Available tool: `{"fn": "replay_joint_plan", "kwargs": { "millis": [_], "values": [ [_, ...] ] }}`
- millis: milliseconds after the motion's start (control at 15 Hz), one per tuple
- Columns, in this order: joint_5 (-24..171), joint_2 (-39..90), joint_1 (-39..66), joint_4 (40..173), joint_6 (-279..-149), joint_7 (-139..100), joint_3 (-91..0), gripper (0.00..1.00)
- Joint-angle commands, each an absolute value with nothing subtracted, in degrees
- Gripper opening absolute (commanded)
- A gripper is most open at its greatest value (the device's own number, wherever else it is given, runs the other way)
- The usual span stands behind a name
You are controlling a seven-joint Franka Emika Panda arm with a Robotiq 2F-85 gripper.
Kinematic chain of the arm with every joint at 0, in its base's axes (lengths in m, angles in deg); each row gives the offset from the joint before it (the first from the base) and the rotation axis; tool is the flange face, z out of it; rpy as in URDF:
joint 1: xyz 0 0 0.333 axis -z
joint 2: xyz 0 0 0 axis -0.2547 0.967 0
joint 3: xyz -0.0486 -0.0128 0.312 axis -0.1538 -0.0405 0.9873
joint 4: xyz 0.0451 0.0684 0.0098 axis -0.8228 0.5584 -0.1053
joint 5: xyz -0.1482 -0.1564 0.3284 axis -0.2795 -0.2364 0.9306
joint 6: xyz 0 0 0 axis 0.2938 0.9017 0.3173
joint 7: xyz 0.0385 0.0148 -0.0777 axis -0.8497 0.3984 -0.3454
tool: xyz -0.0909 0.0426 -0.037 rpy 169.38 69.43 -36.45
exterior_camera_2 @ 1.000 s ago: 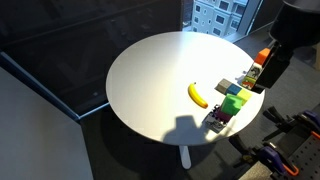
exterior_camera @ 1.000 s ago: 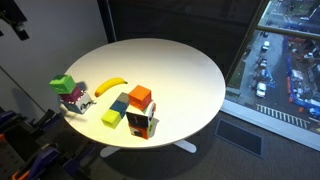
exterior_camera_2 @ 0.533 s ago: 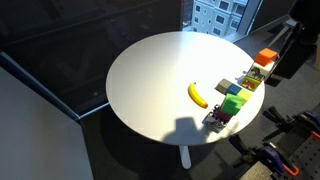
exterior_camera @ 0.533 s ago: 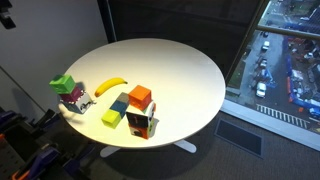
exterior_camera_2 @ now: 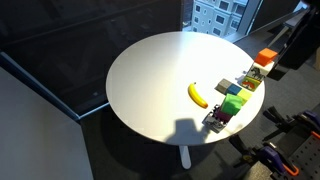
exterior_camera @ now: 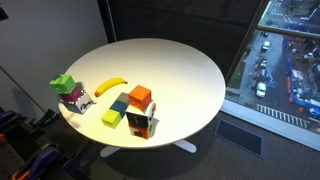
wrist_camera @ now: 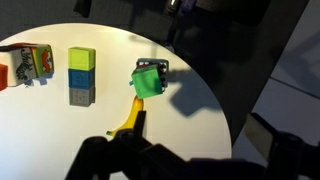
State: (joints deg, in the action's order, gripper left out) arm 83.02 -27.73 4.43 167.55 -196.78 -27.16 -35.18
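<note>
Round white table: banana just ahead of fingers, green block beyond; wrist view and one exterior view show fingers, spacing indiscernible.

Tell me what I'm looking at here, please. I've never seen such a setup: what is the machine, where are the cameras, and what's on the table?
It is a single robot arm with a two-fingered gripper, steered by a person. Two cameras stand outside the robot and view the round white table from different sides; the arm shows only at the frame edge in an exterior view. The third camera sits on the wrist and looks down past the gripper, the dark blurred shapes along the bottom. On the table lie a banana, a green block on a patterned box, an orange block on a second box, and a row of small coloured blocks. The gripper is above the table and holds nothing; I cannot tell if it is open.
</note>
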Motion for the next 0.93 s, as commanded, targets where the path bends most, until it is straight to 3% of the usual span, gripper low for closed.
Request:
{"fn": "replay_joint_plan", "kwargs": {
  "millis": [0, 867],
  "values": [
    [84.9, -29.2, 3.8, 167.5, -196.0, -27.0, -35.9, 1.0],
    [83.9, -28.1, 4.3, 167.5, -196.7, -27.1, -35.3, 1.0]
  ]
}}
